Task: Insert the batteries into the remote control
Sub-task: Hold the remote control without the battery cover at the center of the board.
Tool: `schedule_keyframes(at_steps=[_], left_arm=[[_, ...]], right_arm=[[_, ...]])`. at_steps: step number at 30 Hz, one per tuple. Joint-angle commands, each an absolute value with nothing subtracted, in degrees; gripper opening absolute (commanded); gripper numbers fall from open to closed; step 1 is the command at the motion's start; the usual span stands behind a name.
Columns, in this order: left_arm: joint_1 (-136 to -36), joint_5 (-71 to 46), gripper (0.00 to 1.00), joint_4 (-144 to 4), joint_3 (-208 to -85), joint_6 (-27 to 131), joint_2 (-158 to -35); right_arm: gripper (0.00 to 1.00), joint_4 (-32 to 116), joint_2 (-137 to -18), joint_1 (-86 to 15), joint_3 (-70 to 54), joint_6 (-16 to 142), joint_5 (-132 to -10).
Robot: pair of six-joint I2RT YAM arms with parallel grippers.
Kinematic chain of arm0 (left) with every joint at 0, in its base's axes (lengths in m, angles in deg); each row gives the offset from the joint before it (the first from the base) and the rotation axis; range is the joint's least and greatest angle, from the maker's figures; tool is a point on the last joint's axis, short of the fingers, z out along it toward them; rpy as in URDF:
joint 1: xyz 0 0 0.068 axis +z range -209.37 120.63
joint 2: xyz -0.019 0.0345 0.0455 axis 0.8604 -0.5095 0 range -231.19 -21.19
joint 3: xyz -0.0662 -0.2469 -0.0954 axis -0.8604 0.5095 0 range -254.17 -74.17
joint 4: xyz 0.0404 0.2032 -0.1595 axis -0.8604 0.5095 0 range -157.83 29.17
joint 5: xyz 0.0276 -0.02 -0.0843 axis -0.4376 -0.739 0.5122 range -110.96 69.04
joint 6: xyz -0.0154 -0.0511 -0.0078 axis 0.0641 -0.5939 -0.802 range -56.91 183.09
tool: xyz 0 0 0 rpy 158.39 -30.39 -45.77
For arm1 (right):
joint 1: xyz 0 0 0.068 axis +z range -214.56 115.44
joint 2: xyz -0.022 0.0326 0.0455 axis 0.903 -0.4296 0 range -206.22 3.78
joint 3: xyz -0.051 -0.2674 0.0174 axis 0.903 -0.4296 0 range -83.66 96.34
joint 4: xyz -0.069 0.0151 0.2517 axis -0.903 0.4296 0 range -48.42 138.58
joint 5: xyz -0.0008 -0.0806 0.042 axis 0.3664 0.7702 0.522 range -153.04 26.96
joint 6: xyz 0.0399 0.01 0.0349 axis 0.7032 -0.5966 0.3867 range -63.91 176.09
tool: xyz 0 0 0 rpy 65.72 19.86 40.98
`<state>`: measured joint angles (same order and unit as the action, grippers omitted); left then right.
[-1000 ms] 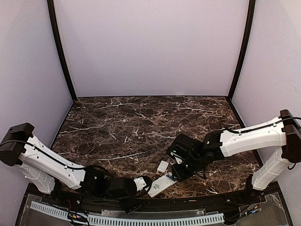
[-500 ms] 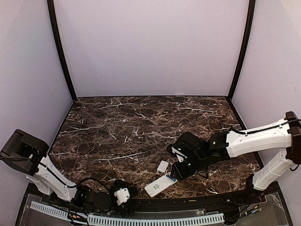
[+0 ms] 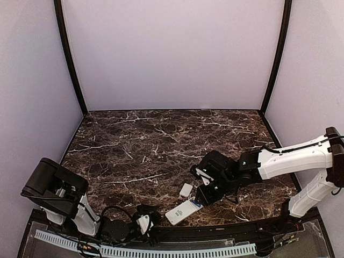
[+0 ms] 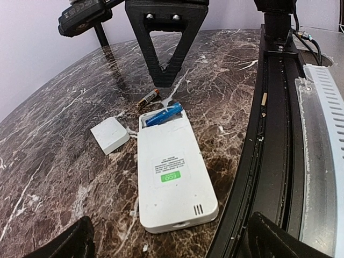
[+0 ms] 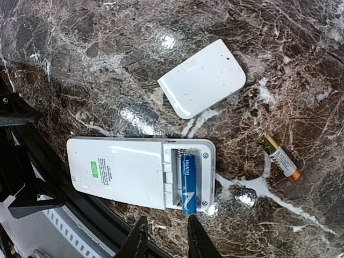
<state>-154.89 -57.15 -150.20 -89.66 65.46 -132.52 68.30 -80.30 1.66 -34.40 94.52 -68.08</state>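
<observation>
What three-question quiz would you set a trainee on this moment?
1. True or false: the cover plate is fitted on the remote control.
2. How many batteries sit in the open compartment?
3. The loose gold-ended cell lies: A) inside the remote control; B) on the table, apart from the remote control; C) on top of the cover plate.
Key: 1 false; 2 one; 3 B.

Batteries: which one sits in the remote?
The blue cylindrical battery, in the open compartment of the white rectangular plastic remote control; the white one with gold and orange ends lies loose beside it.
</observation>
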Motion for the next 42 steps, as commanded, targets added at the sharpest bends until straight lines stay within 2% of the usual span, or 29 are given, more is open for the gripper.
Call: schedule_keyframes(at_steps=[1,6,12,25,31,36,42], left_arm=[[-152.8,-55.9,0.99,-151.2,-90.8,63.7,-134.2],[-149.0,-55.2,0.99,-150.4,-89.9,56.9,-134.1],[-148.9,-49.0,0.99,-135.4,-95.9,56.6,-133.1],[-148.8,-46.2,0.98,-131.7,-99.6,56.6,-135.2],[-148.8,-46.5,0.88,-133.6,-98.6,56.5,-135.3],[-148.8,-46.3,0.72,-133.2,-98.8,56.5,-135.3],[-148.6,-47.6,0.64,-133.2,-98.6,55.9,-135.2]], right_arm=[[0.23,67.5,-81.0,1.2,-34.1,94.7,-68.2],[0.22,67.6,-80.8,1.3,-34.3,95.4,-68.5],[0.22,69.1,-80.0,1.4,-33.9,95.5,-68.0],[0.2,71.6,-81.1,1.4,-33.5,94.5,-66.4],[0.21,73.1,-82.3,1.3,-32.5,92.2,-65.3],[0.21,73.6,-84.8,1.1,-31.0,90.0,-65.1],[0.22,73.2,-85.9,0.7,-30.7,89.0,-65.1]])
